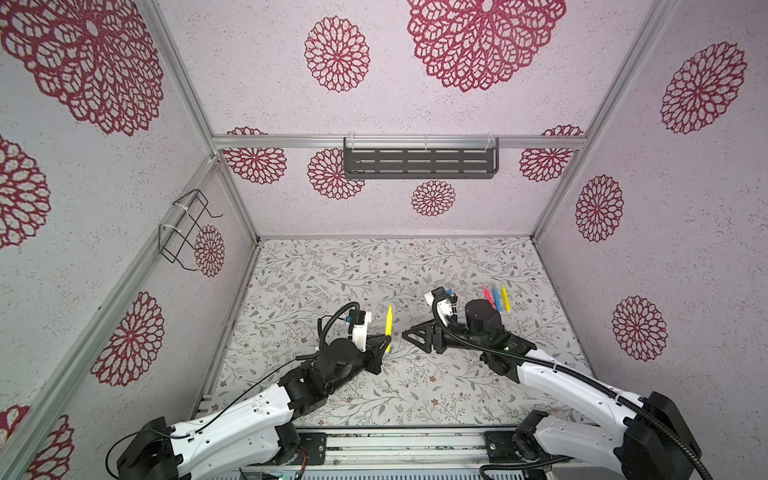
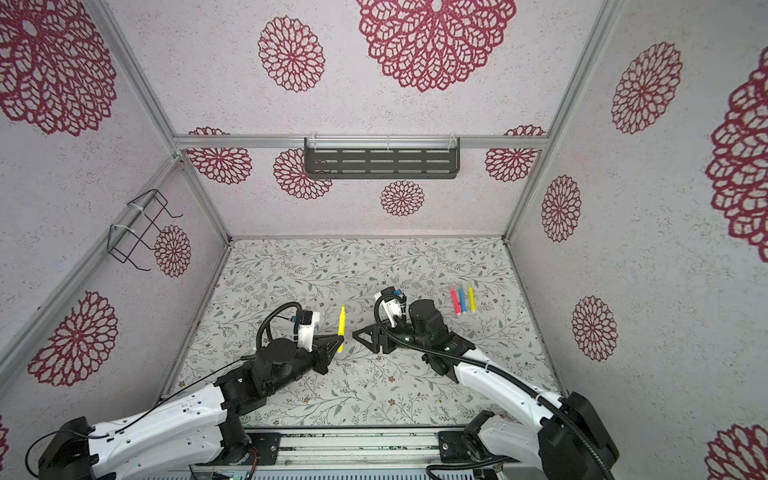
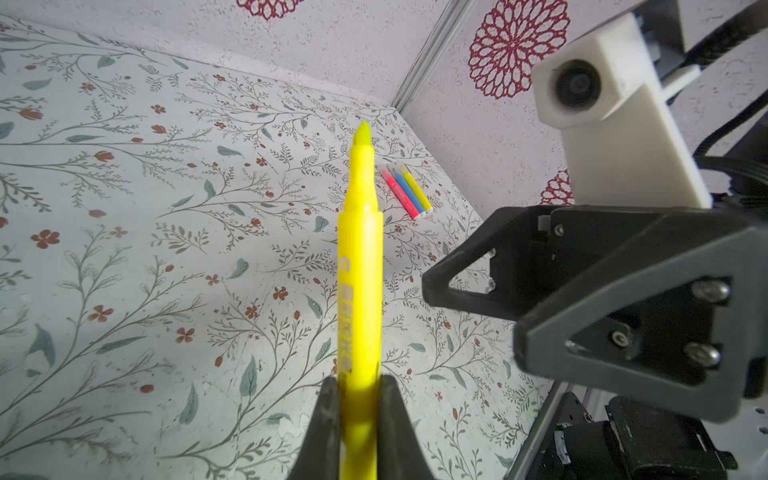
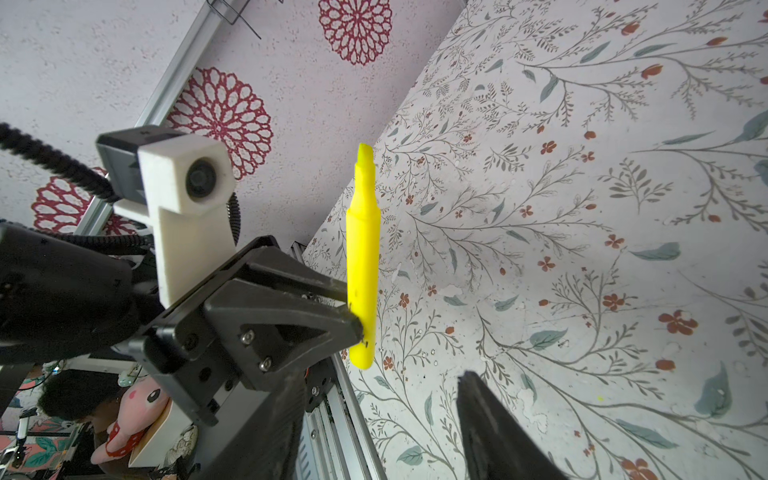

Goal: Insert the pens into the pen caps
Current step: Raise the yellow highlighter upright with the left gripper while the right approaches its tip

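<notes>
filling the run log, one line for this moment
left gripper: shut on yellow pen, tip bare | right gripper: open, empty, facing pen | table: three pens side by side

In your left wrist view, the bright yellow plastic felt-tip pen [image 3: 360, 257] ran off the picture's edge between the black fingers of the left gripper [image 3: 359, 386], so you could not see its rear end there. The grey printing [image 3: 345, 316] along its barrel was too blurred to read. In both top views one black finger covered the stretch of barrel it clamped. In your right wrist view the right gripper [image 4: 378, 395] showed only as two dark, blurred finger stubs cut by the frame. In a top view the three thin pink, blue and yellow plastic pens [image 1: 496, 297] lay partly behind the right arm's black wrist motor [image 1: 482, 318]. Whether they wore caps was too small to tell.
</notes>
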